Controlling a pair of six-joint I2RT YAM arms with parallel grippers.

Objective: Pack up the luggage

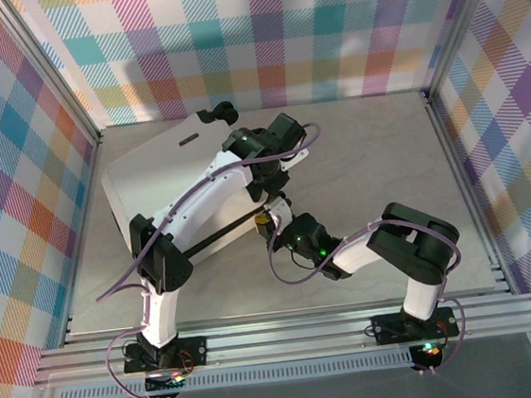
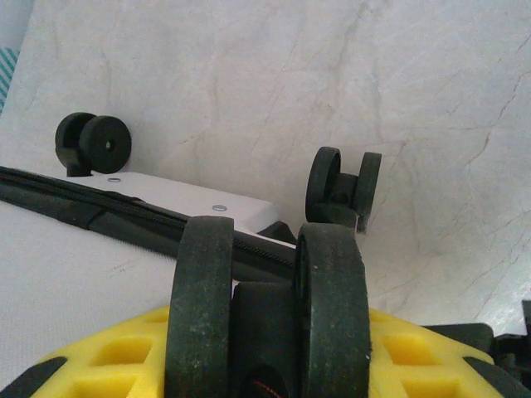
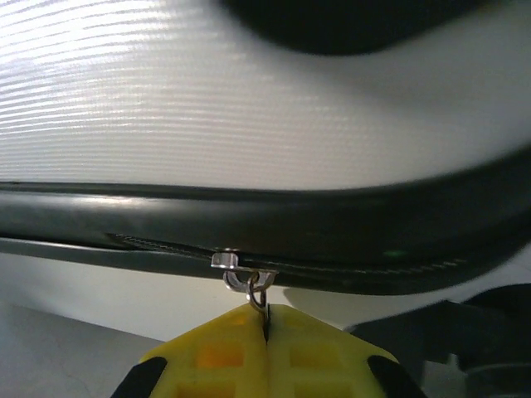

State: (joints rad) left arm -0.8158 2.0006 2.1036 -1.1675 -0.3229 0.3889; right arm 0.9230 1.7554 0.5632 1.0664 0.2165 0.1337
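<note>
White luggage [image 1: 149,178] closed, left tool [image 2: 265,356] clamping a wheel [image 2: 332,307], right tool [image 3: 265,352] pinching zipper pull [image 3: 258,290]; zipping probably left to do.

A robotics lab test cell is suggested: ahead of the arms [image 1: 216,180], a marble-patterned tabletop [image 1: 376,168] is boxed in by aluminium profile posts [image 1: 54,69] hung with bright plaid cloth [image 1: 258,38]; beneath the arm bases [image 1: 163,352], a slotted aluminium rail [image 1: 289,334] is bolted.
</note>
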